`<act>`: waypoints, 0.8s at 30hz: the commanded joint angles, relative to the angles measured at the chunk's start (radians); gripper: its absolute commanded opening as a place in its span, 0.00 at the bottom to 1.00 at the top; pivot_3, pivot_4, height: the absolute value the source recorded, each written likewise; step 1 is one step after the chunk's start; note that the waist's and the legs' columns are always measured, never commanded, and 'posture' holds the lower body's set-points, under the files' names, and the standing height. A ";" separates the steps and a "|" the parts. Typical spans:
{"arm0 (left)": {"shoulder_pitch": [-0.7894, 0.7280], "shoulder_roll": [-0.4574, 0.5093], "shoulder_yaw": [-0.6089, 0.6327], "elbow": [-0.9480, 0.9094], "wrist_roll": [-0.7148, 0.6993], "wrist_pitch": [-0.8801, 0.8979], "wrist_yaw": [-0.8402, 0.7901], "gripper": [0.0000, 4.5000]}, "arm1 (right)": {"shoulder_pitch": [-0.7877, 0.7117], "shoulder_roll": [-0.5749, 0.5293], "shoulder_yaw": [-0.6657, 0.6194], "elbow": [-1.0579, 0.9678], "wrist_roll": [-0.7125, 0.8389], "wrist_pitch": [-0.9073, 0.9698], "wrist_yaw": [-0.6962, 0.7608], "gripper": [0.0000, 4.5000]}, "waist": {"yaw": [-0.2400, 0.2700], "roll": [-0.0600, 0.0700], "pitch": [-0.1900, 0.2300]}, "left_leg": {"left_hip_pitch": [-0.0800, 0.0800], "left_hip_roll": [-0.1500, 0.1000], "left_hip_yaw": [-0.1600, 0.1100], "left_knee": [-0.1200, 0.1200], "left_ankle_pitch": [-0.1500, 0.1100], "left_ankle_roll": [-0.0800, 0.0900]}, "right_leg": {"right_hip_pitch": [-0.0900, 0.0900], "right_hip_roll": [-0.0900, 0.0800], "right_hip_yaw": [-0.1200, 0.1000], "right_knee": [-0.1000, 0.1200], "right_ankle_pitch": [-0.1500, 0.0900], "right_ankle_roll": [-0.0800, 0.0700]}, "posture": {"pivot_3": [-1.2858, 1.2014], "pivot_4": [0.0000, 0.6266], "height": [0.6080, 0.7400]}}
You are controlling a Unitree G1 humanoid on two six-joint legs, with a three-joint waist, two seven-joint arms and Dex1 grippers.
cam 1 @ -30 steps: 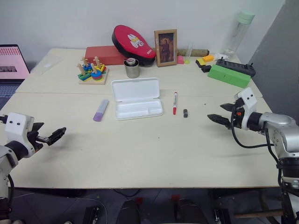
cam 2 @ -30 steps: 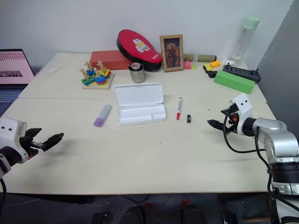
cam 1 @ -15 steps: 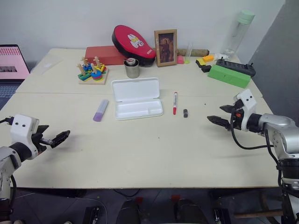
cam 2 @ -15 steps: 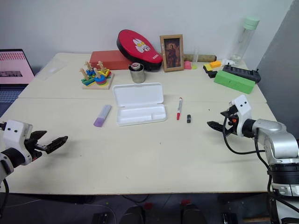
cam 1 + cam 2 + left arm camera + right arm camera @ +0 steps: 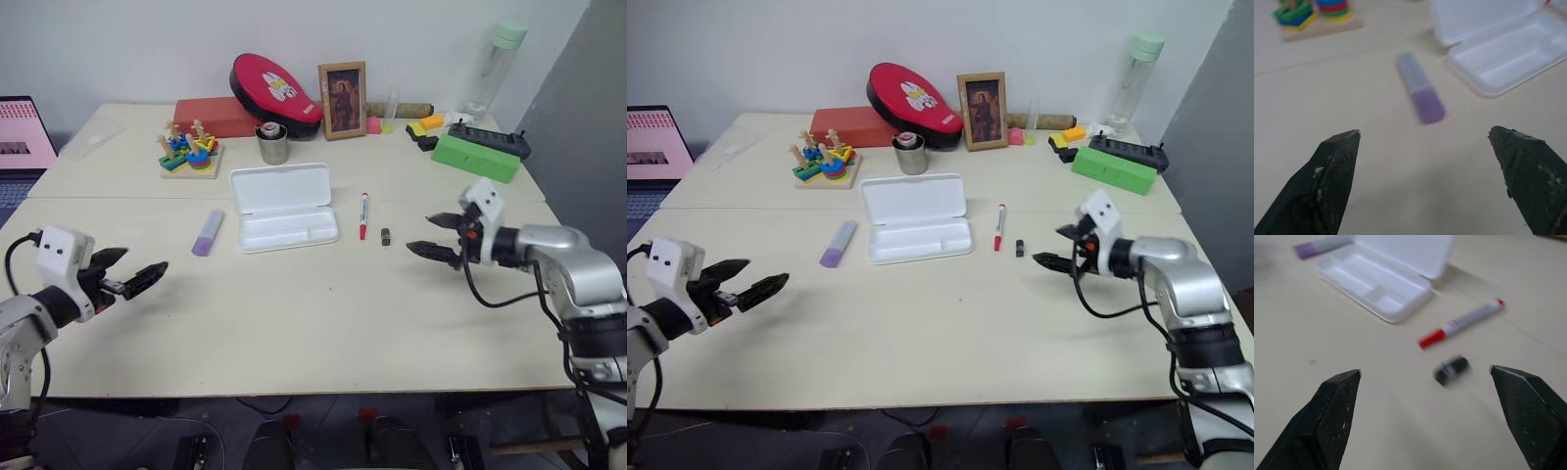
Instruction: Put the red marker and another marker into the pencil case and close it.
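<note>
Beige table (image 5: 294, 323) under a white wall: at its left edge the left gripper (image 5: 137, 279) hovers with fingers spread and empty, pointing toward the purple marker (image 5: 208, 232), which lies flat just left of the pencil case (image 5: 284, 206). That white case lies open, its tray bare. Just right of it lies the red marker (image 5: 362, 215), then a small black piece (image 5: 385, 236), and near that the right gripper (image 5: 431, 235) hangs over the table, spread wide and holding nothing.

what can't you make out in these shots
- Small black piece beside the red marker: blurred in the right wrist view, tiny in the head views, so its identity is unclear.
- Contents of the metal cup: hidden by its rim.
- Laptop: cut off by the left edge.
- Printing on the red marker: too blurred to read.
</note>
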 commanded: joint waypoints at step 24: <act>-0.053 -0.190 -0.183 -0.343 -0.094 0.005 0.124 1.00 | -0.578 0.550 0.245 1.185 -0.461 -0.655 -0.024 0.99 | -0.006 0.000 0.000 | 0.000 -0.001 -0.001 0.000 0.000 0.000 | 0.000 0.000 -0.001 0.002 0.001 -0.001 | 0.52 0.24 1.00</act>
